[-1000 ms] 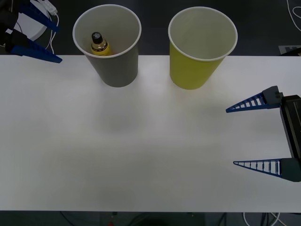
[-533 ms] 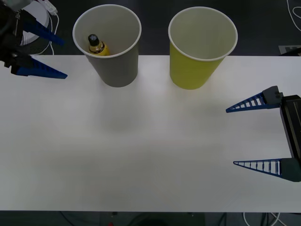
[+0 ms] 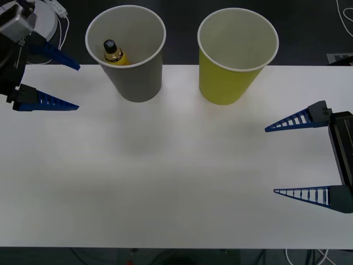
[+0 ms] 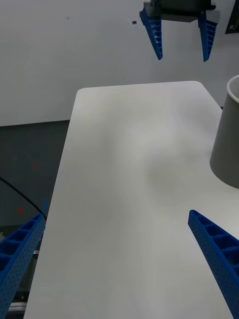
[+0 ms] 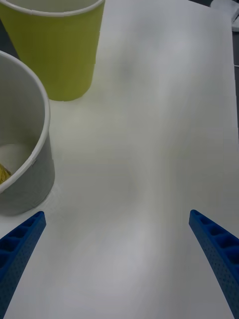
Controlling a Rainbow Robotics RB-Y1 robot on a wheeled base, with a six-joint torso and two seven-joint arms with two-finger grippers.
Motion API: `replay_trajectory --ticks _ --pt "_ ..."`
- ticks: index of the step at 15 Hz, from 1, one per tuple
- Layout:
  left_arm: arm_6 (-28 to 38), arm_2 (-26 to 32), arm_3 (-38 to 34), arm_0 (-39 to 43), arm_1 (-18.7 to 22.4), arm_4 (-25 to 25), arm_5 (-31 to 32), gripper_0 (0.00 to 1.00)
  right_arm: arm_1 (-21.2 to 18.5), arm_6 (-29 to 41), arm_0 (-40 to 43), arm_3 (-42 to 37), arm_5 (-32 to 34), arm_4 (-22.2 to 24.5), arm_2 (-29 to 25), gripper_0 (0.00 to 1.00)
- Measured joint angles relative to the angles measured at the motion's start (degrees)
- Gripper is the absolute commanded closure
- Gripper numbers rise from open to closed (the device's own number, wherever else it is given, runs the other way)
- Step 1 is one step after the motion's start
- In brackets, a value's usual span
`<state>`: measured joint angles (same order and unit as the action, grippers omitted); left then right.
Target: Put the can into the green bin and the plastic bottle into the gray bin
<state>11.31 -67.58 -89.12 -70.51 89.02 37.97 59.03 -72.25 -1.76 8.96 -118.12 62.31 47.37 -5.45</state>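
The plastic bottle point(image 3: 114, 52) sits inside the gray bin point(image 3: 134, 80). The left gripper point(image 3: 48, 79) is wide open and empty beside it, above the bench point(image 3: 165, 176); it should pull away without bumping the bin. The right gripper point(image 3: 300, 160) waits wide open too.

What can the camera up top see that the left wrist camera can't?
Only the front view shows the plastic bottle with its black cap inside the gray bin, plus the right end effector, open at the table's right edge. Only the left wrist view shows the left end effector's fingers up close, spread wide. Both show the gray bin, the green bin standing beside it, and the white table.
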Motion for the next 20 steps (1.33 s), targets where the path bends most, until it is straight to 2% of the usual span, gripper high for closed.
replay_trajectory --ticks 4,6,8,11,17,20 --pt "-2.48 0.4 -0.01 2.02 -1.0 -0.8 -1.85 0.0 0.0 0.0 0.0 0.0 0.0 0.0 0.0 0.0" --pt "-2.95 3.42 0.14 5.25 -2.47 -0.57 -2.7 0.0 0.0 0.0 0.0 0.0 0.0 0.0 0.0 0.0" --pt "-3.4 13.11 0.85 13.81 -5.46 2.26 -2.79 0.0 0.0 0.0 0.0 0.0 0.0 0.0 0.0 0.0" --pt "-2.29 28.98 0.18 26.58 -10.0 9.05 -1.23 0.0 0.0 0.0 0.0 0.0 0.0 0.0 0.0 0.0" --pt "11.69 45.74 -12.18 40.18 -11.23 20.55 -1.91 0.0 0.0 0.0 0.0 0.0 0.0 0.0 0.0 0.0" --pt "17.93 54.38 -19.19 47.57 -13.3 26.56 -1.86 0.0 0.0 0.0 0.0 0.0 0.0 0.0 0.0 0.0"
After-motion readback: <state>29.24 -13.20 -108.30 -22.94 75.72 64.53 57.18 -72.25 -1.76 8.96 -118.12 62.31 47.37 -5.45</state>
